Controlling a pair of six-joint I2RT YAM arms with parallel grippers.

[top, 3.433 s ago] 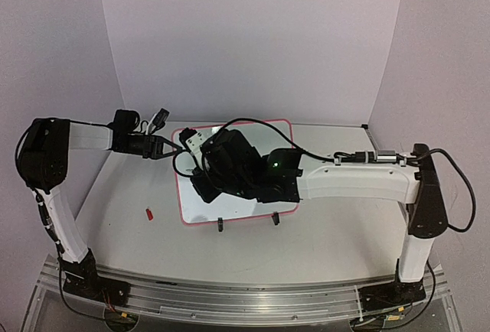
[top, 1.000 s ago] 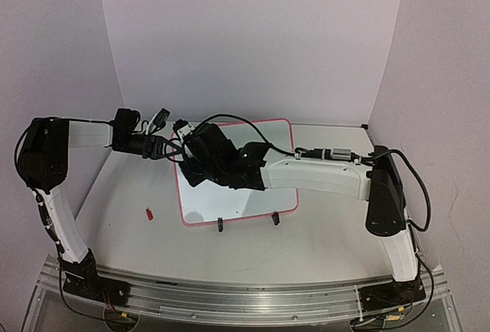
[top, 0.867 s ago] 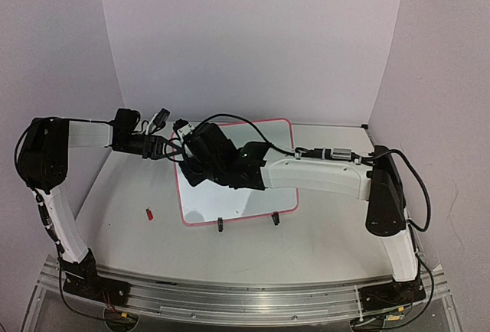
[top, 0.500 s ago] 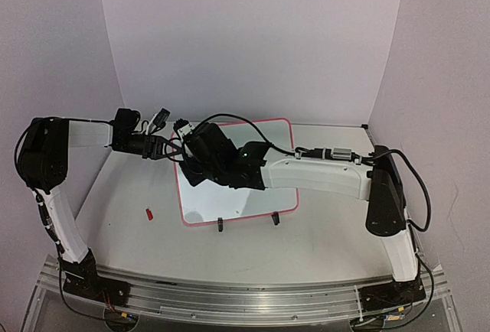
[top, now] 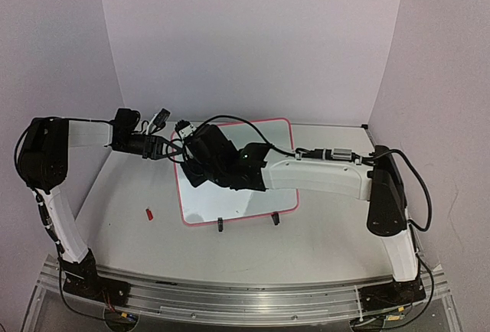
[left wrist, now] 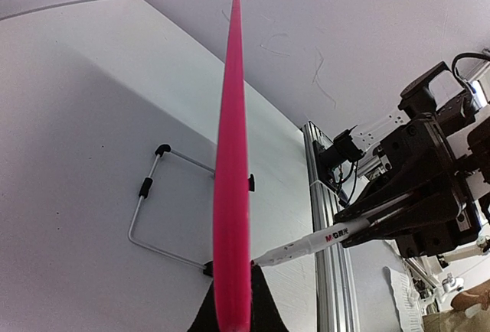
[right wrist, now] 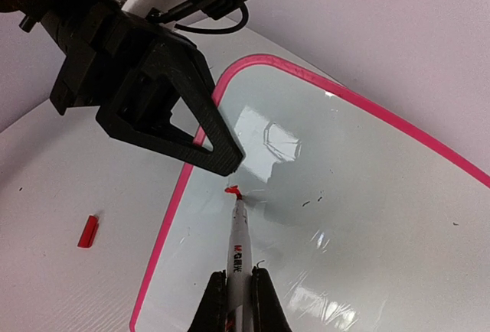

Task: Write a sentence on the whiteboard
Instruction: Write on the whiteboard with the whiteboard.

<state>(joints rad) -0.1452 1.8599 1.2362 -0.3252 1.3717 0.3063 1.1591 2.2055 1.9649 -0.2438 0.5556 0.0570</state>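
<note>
Right wrist view, red cap (right wrist: 89, 231) lower left, my left gripper (right wrist: 223, 161) upper left clamped on the pink edge of the whiteboard (right wrist: 367, 217), which fills centre and right, my right gripper (right wrist: 239, 301) bottom centre pinching the marker (right wrist: 238, 244), red tip on the board.

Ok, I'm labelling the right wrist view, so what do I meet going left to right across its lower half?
Red cap → whiteboard (its left rim) → marker, held in the right pincer.
</note>
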